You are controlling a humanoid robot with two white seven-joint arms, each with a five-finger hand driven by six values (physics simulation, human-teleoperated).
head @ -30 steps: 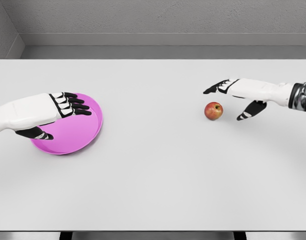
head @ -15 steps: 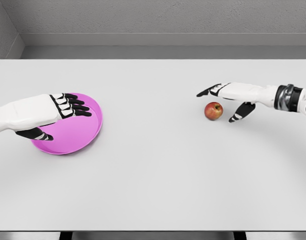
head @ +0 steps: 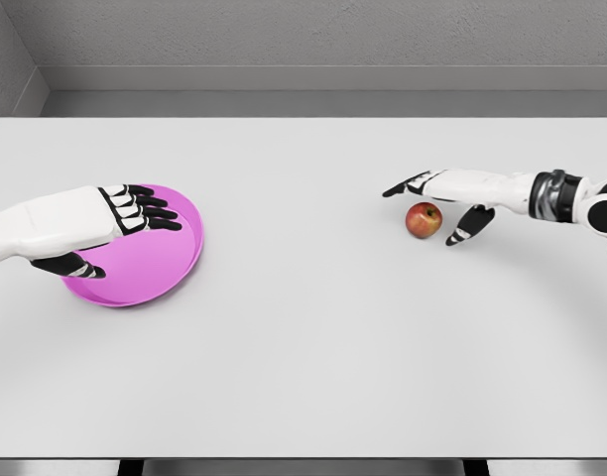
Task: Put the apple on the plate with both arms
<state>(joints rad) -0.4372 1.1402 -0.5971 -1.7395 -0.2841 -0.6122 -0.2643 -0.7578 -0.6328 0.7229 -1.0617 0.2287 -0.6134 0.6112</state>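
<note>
A red apple [head: 424,219] rests on the white table, right of the middle. My right hand [head: 428,208] reaches in from the right edge and is open, its fingers [head: 403,185] stretched just behind the apple and its thumb [head: 464,229] close at the apple's right; I see no contact. At the left lies the magenta plate [head: 160,263]. My left hand [head: 115,230] hovers over the plate, open, with fingers [head: 150,209] relaxed and holding nothing. Part of the plate is hidden under that hand.
The table's far edge [head: 303,119] meets a grey wall ledge. Its front edge [head: 303,458] runs along the bottom of the view. Bare white tabletop [head: 303,297] lies between plate and apple.
My right hand has slid left and lowered toward the apple, so fingers and thumb now bracket it more closely. The left hand, plate and apple have stayed put.
</note>
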